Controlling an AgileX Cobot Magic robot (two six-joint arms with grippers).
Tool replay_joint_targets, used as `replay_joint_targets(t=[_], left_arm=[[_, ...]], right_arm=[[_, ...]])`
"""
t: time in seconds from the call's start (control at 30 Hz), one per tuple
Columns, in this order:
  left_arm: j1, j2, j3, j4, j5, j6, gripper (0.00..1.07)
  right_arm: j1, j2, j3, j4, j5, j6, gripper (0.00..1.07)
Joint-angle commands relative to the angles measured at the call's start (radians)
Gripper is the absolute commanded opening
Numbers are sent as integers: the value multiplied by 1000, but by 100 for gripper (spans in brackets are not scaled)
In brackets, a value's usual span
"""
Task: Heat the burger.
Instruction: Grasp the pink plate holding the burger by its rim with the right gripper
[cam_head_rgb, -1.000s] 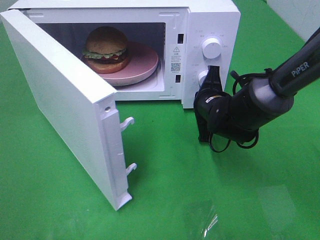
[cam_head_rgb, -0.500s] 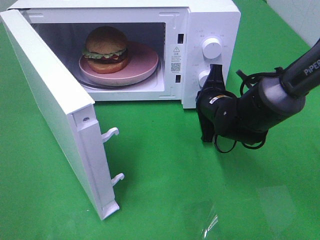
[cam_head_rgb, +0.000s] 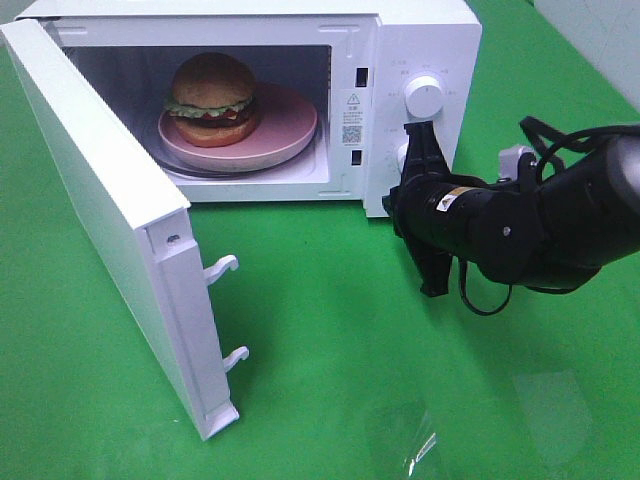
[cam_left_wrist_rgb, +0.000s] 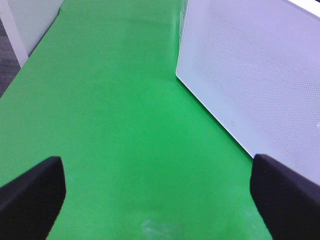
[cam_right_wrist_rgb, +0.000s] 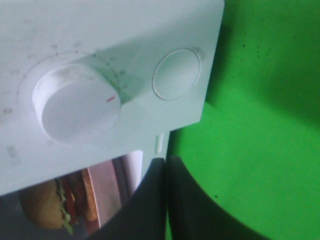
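The right fingers (cam_head_rgb: 420, 150), pressed together and empty, point at the control panel (cam_head_rgb: 447, 62) of the white microwave oven (cam_head_rgb: 420, 25) on the green bench (cam_head_rgb: 330, 330). The left fingers (cam_left_wrist_rgb: 31, 196) gape wide outside its swung-out white door (cam_head_rgb: 100, 170). Inside, on the pink round plate (cam_head_rgb: 290, 125), sits the round golden-bun burger with green lettuce (cam_head_rgb: 212, 95), well apart from both.

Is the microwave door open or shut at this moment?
Open: the door stands swung out to the left, and the burger on its pink plate shows inside.
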Motion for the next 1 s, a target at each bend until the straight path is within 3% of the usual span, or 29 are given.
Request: replay_joint_targets(t=[0.03, 0.1, 0.37, 0.53, 0.73, 0.9, 1.0], left_arm=[[1, -5, -1, -2, 4, 2, 92], [1, -5, -1, -2, 4, 2, 92], [1, -5, -1, -2, 4, 2, 92], [1, -5, -1, -2, 4, 2, 92], [1, -5, -1, -2, 4, 2, 92], [1, -5, -1, -2, 4, 2, 92], [1, -5, -1, -2, 4, 2, 92]], right_arm=[[-3, -51, 3, -24, 102, -134, 1], [-3, -69, 2, -24, 129, -175, 1], [-3, -202, -39, -24, 414, -714, 2], [-3, -218, -66, -30, 514, -840, 2], [-3, -221, -156, -148, 757, -1040, 2], [-3, -222, -199, -197, 838, -1143, 3], [-3, -223, -256, -236, 938, -1346, 4]])
